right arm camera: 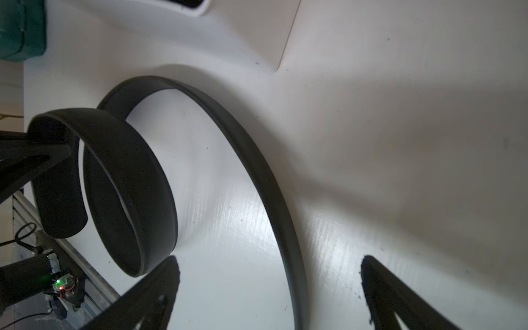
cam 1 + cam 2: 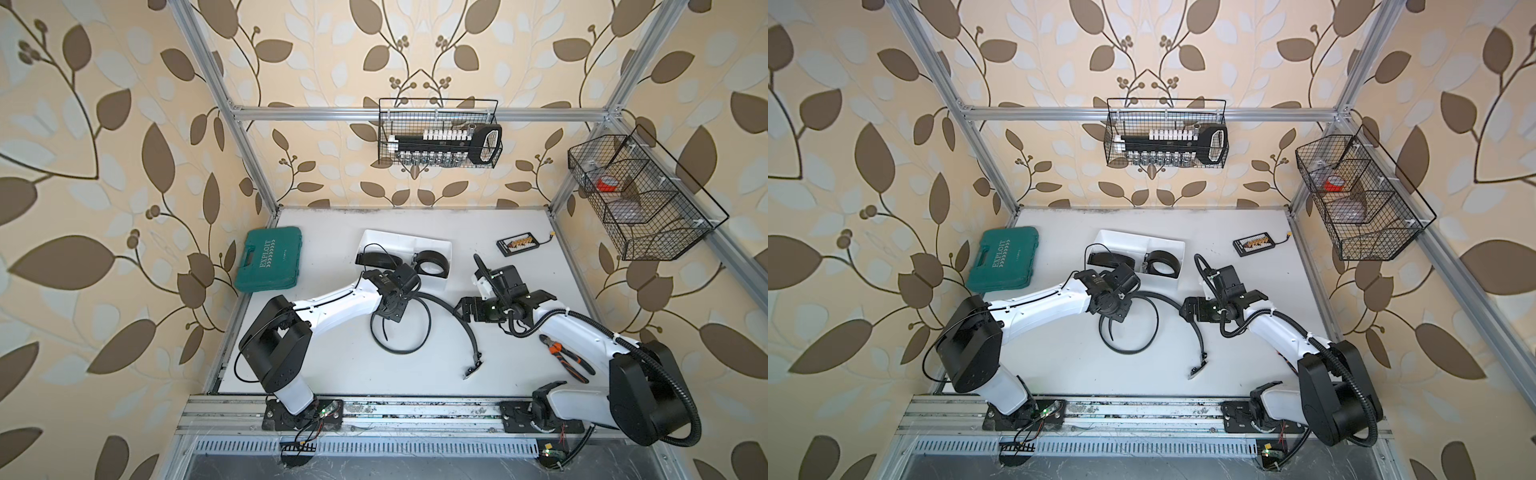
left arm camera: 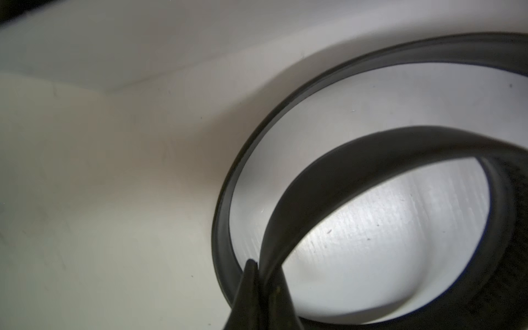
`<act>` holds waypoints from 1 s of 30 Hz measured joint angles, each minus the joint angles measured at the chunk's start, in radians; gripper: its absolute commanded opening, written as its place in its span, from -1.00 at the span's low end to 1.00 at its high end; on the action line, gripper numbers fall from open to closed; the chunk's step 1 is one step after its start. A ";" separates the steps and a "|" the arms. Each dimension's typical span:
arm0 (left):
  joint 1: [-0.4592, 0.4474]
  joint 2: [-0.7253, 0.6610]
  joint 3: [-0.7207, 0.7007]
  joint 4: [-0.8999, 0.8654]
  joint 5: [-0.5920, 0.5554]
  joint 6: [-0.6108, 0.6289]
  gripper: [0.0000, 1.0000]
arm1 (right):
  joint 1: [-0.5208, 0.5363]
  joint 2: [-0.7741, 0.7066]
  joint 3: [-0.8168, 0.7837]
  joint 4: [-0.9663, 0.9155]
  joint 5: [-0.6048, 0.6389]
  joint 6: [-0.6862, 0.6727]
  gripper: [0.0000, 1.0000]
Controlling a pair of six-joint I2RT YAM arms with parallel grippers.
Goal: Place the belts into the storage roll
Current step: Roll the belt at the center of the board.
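The storage roll (image 2: 399,239) is a white divided tray at the back middle of the table, seen in both top views. Two coiled black belts (image 2: 378,259) (image 2: 432,262) sit in it. A third belt (image 2: 419,332) lies loose in front, looped, with its buckle (image 2: 473,368) toward the front. My left gripper (image 3: 264,274) points down into the loop (image 2: 388,322) and is shut on the strap (image 3: 343,160). My right gripper (image 1: 270,265) is open low over the table (image 2: 459,309). The strap (image 1: 251,154) stands on edge between its fingers (image 1: 171,268), touching neither.
A green tool case (image 2: 268,259) lies at the back left. Orange-handled pliers (image 2: 565,357) lie by the right arm, and a small black board (image 2: 515,243) sits at the back right. Wire baskets (image 2: 438,133) (image 2: 636,199) hang on the walls.
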 measured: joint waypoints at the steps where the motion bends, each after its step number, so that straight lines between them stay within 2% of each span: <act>1: -0.002 0.007 -0.006 -0.006 0.016 -0.049 -1.00 | 0.013 0.003 0.003 -0.007 0.013 -0.002 0.93; 9: -0.039 0.020 -0.037 -0.010 0.082 -0.299 -1.00 | 0.048 0.022 0.013 -0.039 0.061 -0.007 0.66; 17: -0.039 0.177 0.045 -0.069 0.090 -0.493 -1.00 | 0.079 0.069 0.024 -0.052 0.071 -0.006 0.25; 22: -0.039 0.188 0.061 -0.098 0.080 -0.614 -1.00 | 0.084 0.092 0.025 -0.057 0.073 -0.008 -0.16; 26: -0.035 0.196 0.073 -0.157 0.063 -0.721 -1.00 | 0.084 0.121 0.028 -0.064 0.079 -0.017 -0.39; 30: -0.003 0.251 0.146 -0.255 0.072 -0.808 -1.00 | 0.084 0.168 0.056 -0.084 0.108 -0.027 -0.62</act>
